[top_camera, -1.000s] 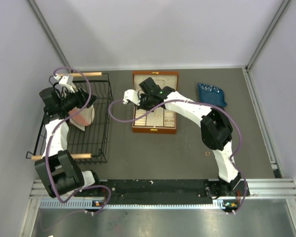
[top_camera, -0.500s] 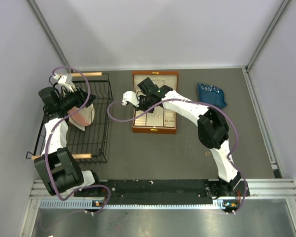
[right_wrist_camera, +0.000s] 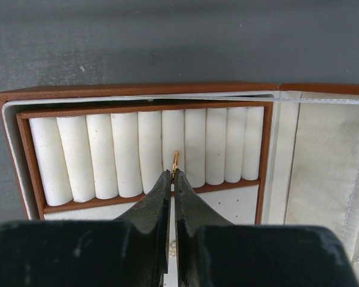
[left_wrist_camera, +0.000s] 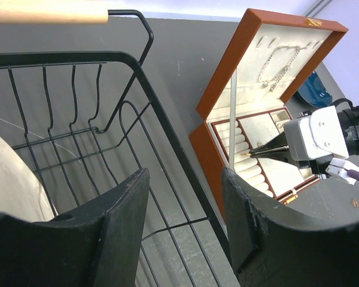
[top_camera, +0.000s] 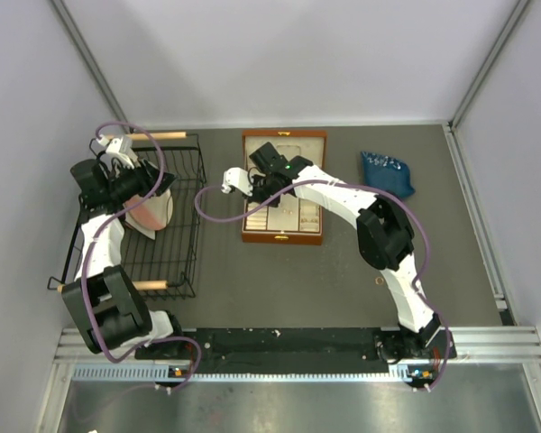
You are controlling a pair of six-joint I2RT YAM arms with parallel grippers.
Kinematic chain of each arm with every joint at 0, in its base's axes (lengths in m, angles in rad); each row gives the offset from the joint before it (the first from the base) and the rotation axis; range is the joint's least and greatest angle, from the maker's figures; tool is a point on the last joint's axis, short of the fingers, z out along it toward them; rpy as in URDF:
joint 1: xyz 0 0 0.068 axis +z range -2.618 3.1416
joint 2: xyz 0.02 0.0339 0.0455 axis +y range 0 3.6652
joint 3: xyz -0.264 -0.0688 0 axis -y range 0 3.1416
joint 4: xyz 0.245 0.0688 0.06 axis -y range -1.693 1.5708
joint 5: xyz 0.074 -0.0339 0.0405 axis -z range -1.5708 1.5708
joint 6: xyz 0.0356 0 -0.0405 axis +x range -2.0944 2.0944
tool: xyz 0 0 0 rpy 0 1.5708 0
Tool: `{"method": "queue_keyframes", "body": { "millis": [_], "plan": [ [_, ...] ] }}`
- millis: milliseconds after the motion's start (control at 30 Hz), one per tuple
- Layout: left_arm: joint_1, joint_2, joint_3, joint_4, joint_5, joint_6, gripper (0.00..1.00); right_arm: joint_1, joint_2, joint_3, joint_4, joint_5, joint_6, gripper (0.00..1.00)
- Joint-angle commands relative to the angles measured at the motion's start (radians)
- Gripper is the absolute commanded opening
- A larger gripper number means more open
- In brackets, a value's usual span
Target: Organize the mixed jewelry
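Brown wooden box (top_camera: 283, 237) is sitting under the right end effector (top_camera: 257, 197) in the top view. The left end effector (top_camera: 155, 183) is hanging far away over the wire basket (top_camera: 185, 225).

In the left wrist view, the left end effector (left_wrist_camera: 184, 179) is gaping wide, holding nothing.

In the right wrist view, the right end effector (right_wrist_camera: 170, 174) is pinching the gold ring (right_wrist_camera: 175, 159) at its shut tips. The ring is standing straight ahead, lining up with the middle of a white roll.

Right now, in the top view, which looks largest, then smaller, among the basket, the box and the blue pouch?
Largest to smallest:
1. basket
2. box
3. blue pouch
The differences are plain; nearness does not confuse them.
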Motion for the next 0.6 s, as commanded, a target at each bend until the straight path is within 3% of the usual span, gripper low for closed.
{"method": "queue_keyframes", "body": {
  "millis": [0, 567],
  "plan": [
    [0.009, 0.011, 0.033, 0.048, 0.029, -0.001, 0.56, 0.020, -0.006, 0.035, -0.003, -0.047, -0.003, 0.00],
    [0.009, 0.020, 0.019, 0.054, 0.044, -0.005, 0.56, 0.026, -0.048, -0.005, 0.011, -0.047, 0.004, 0.00]
  ]
}}
